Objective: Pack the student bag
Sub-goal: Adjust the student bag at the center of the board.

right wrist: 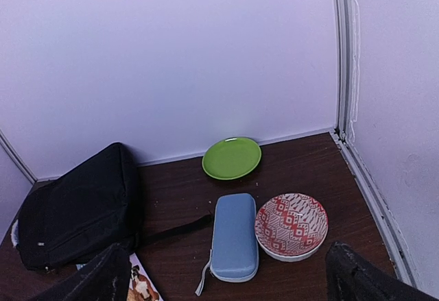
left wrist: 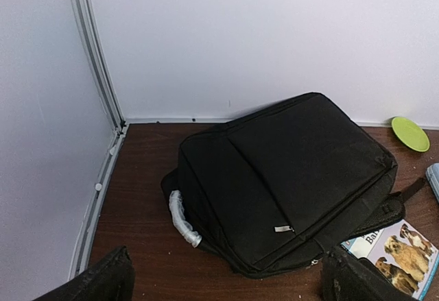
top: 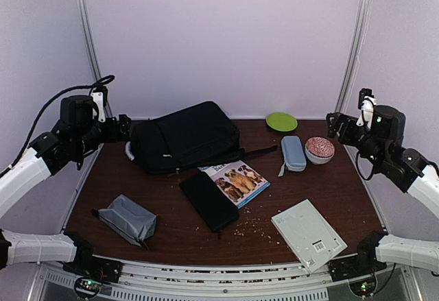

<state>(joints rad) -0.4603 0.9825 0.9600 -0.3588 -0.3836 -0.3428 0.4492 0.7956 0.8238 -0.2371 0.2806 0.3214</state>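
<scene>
Student bag (top: 185,136) lies flat at upper centre-left of the top view. Long axis runs left-right, handle (top: 128,151) end points left, strap trails right. Flaps look closed. Back edge near the rear wall, left end near the worktop (top: 171,236) edge. Dog book (top: 236,181) is tucked under the lower right corner. Left gripper (top: 125,128) spread wide, holding nothing, beside the handle end. Right gripper (top: 336,126) spread wide, holding nothing, upper right near the bowl (top: 319,149).

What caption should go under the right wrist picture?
A green plate, blue case and red patterned bowl sit near the black student bag.
</scene>
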